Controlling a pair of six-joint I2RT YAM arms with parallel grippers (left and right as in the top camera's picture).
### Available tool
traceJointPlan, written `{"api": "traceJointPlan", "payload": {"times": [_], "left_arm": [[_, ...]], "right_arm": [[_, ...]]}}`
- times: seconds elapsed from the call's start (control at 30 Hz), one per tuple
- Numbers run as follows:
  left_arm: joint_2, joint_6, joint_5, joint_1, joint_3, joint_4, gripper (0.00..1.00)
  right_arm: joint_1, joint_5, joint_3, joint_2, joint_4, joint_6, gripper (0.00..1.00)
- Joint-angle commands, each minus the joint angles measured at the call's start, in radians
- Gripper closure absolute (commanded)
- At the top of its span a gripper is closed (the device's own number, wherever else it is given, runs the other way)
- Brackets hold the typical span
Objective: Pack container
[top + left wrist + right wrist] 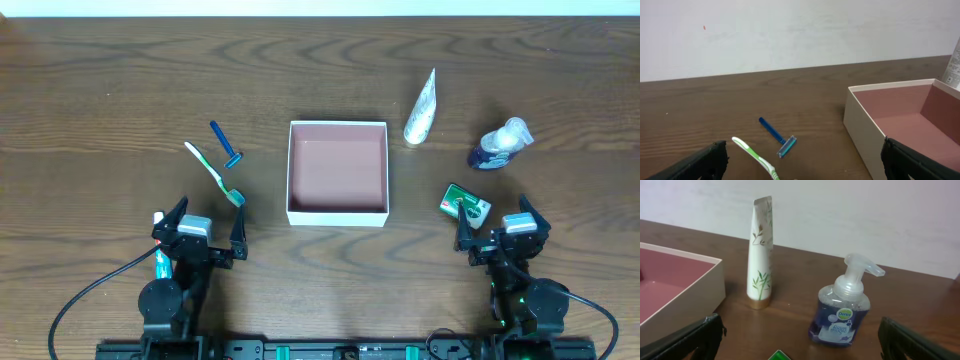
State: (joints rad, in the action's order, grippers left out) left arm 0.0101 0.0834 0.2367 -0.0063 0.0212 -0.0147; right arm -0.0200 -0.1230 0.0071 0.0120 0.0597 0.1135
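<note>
Container (337, 170): centre of frame, empty; left gripper (210, 226), right gripper (493, 226): both spread wide, holding nothing; hazard: upright tube (420, 108), upper right, likely topples if nudged; razor (226, 146) may slip a pinch.

Colours across the dark brown, wood-grained table (100, 90)

The container (337, 213) has white walls and a pinkish-brown floor. The razor (226, 146) is blue with a paler teal head. The toothbrush (213, 170) is white streaked with green, and its head is green. The tube (760, 255) is white with a print of green bamboo leaves and has a golden-tan cap. The pump bottle (842, 315) is clear over dark blue liquid, with a green logo on its label. The small packet (465, 205) is green and white.
</note>
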Motion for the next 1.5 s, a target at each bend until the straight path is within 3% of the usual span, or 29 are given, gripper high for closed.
{"api": "traceJointPlan", "payload": {"times": [0.0, 1.47], "left_arm": [[-0.006, 0.010, 0.014, 0.006, -0.017, -0.034, 0.02], [0.009, 0.010, 0.014, 0.006, -0.017, -0.034, 0.02]], "right_arm": [[-0.008, 0.006, -0.002, -0.005, 0.004, 0.008, 0.01], [-0.008, 0.011, -0.002, -0.005, 0.003, 0.007, 0.01]]}}
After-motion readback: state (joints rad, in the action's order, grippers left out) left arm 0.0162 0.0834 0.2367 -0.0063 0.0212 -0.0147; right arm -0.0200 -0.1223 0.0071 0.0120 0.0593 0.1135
